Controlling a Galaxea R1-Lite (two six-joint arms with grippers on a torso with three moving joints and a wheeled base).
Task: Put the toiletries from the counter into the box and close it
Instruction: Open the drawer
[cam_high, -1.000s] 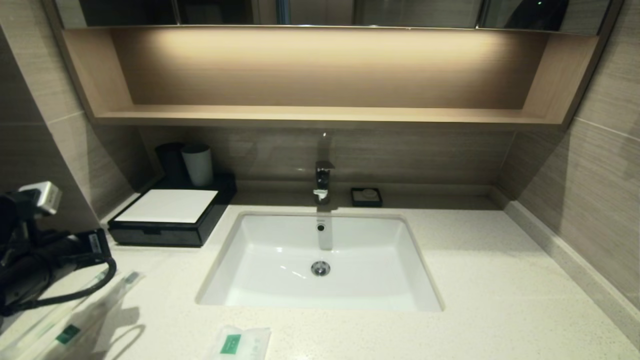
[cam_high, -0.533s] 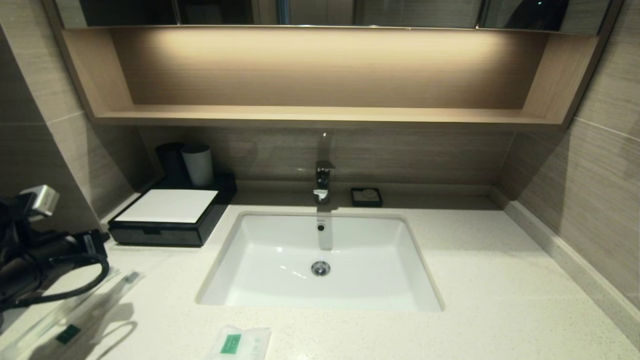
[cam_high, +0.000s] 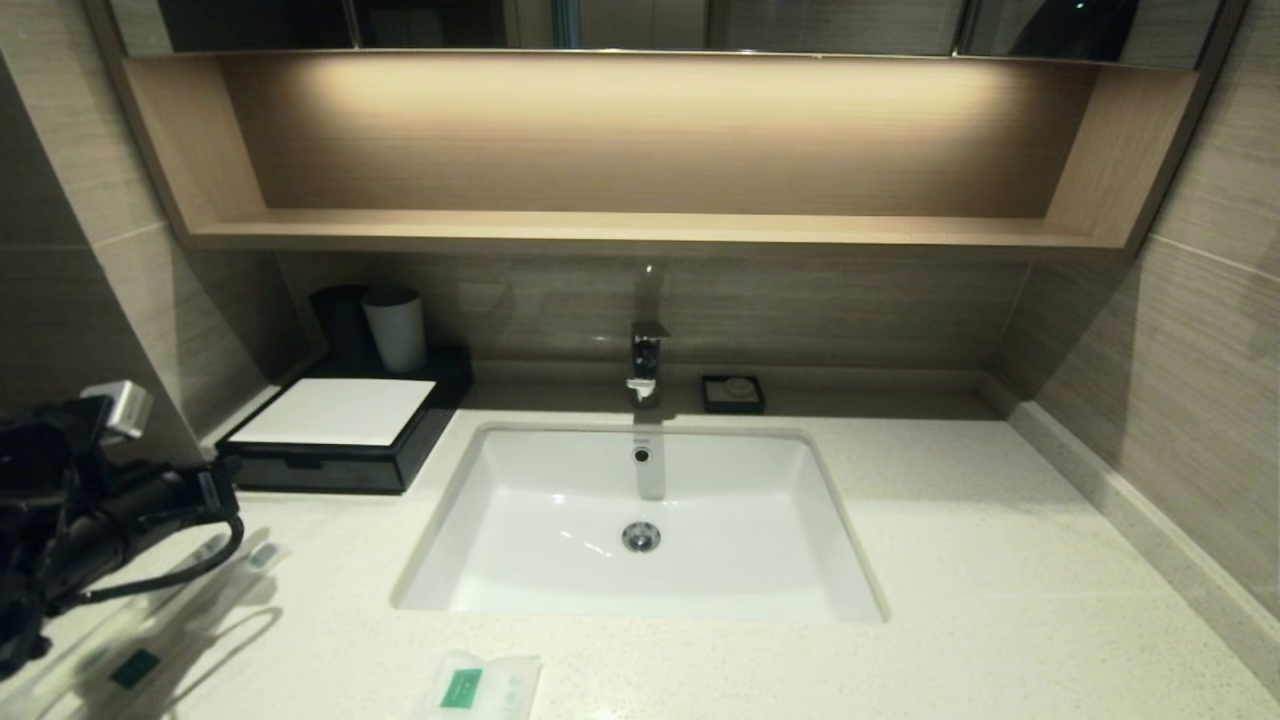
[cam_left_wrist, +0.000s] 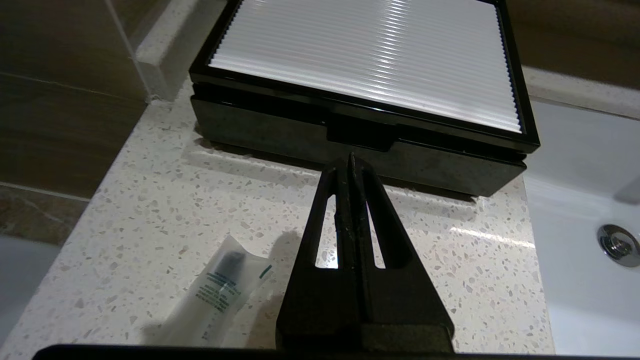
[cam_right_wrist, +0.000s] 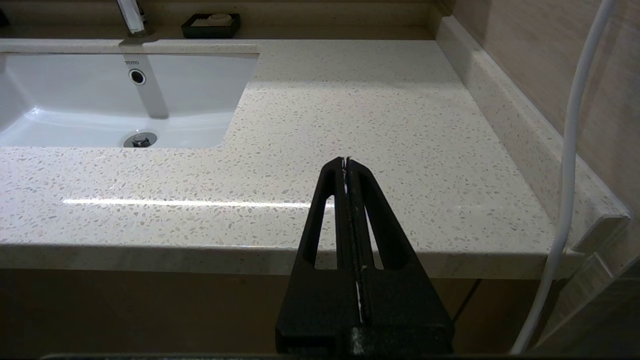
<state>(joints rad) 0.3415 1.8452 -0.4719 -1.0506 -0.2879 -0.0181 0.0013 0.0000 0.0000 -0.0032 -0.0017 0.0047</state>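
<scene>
While its fingers press together (empty), the left gripper (cam_left_wrist: 351, 162) faces the box (cam_left_wrist: 350, 145).

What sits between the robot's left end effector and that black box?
Only bare speckled counter lies between the shut left end effector and the box, as the left wrist view shows.

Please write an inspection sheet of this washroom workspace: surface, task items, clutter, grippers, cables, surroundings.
Surface: speckled cream counter with inset white sink.
Job's things: box, drawer closed; two wrapped toothbrushes and a sachet lie on the counter.
Clutter: two cups behind the box; soap dish beside the tap.
Grippers: left gripper shut, empty, pointing at the drawer front; right gripper shut, parked off the counter edge.
Cables: black loop on the left arm; white cable.
Surroundings: wooden shelf, tiled walls.
</scene>
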